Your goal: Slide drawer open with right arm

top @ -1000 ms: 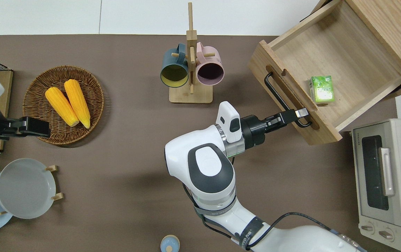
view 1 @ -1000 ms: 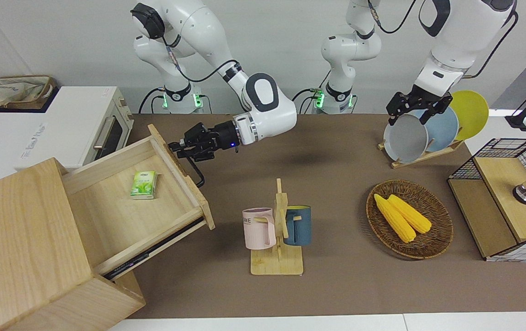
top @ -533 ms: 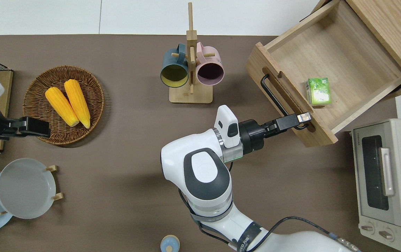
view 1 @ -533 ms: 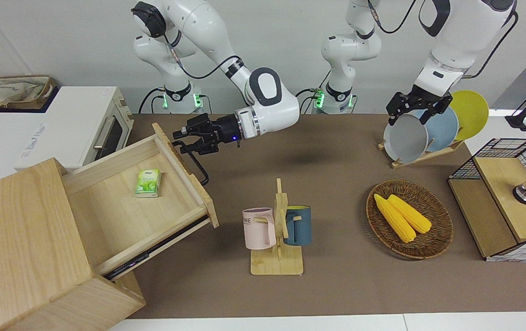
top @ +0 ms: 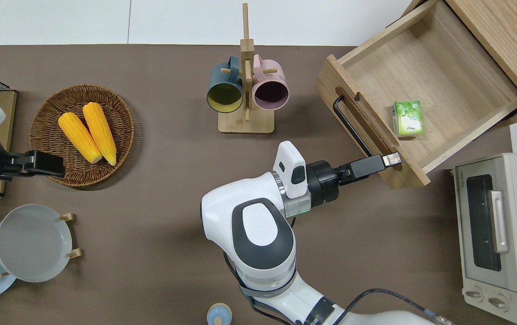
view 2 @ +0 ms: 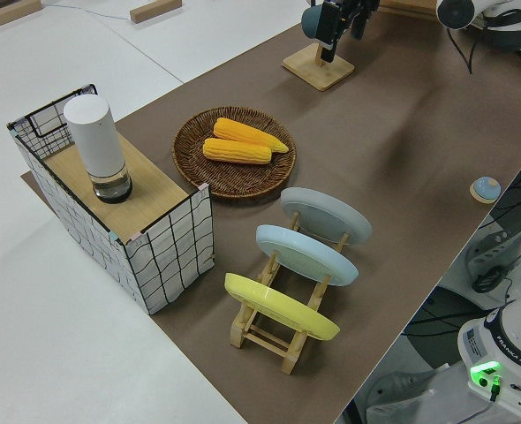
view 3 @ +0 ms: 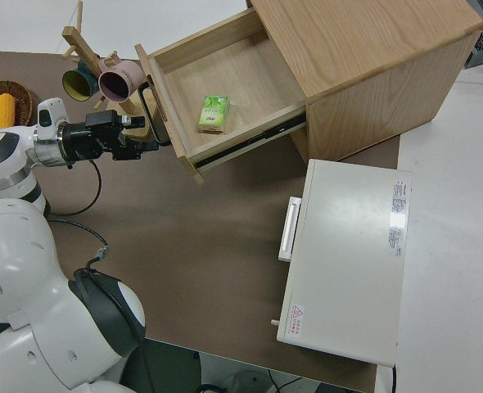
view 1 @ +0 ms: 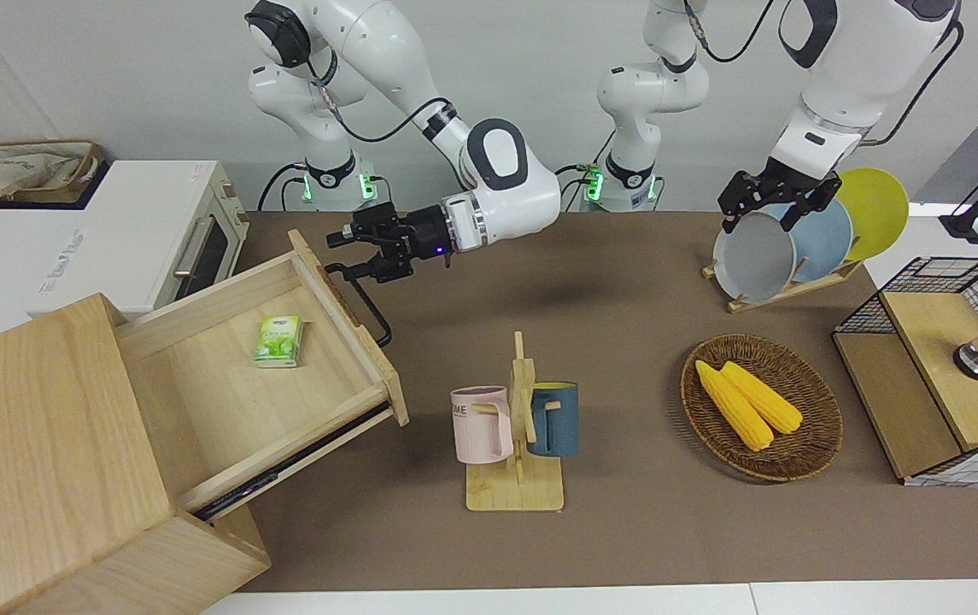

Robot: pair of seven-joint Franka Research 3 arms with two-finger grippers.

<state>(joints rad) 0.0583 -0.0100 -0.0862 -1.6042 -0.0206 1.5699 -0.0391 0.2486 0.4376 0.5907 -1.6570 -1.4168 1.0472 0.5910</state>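
Note:
The pale wooden drawer (view 1: 224, 401) (top: 448, 67) stands pulled far out of the big light-wood box (view 1: 36, 444) at the right arm's end of the table. A small green packet (view 1: 278, 341) (top: 407, 118) lies inside it. The black bar handle (view 1: 369, 312) (top: 351, 126) runs along the drawer front. My right gripper (view 1: 342, 254) (top: 391, 159) (view 3: 139, 131) is shut on the handle's end nearer to the robots, its wrist showing a blue light. The left arm is parked, with its gripper (view 1: 762, 213) open.
A white toaster oven (view 1: 138, 231) (top: 497, 234) stands beside the drawer, nearer to the robots. A wooden mug rack (view 1: 518, 427) with two mugs is mid-table. A basket of corn (view 1: 762, 453), a plate rack (view 1: 796, 239) and a wire-mesh box (view 1: 941, 376) are toward the left arm's end.
The right gripper has drawn back toward the middle of the table with the handle. The drawer has slid a little farther out, and the green packet has moved along with it.

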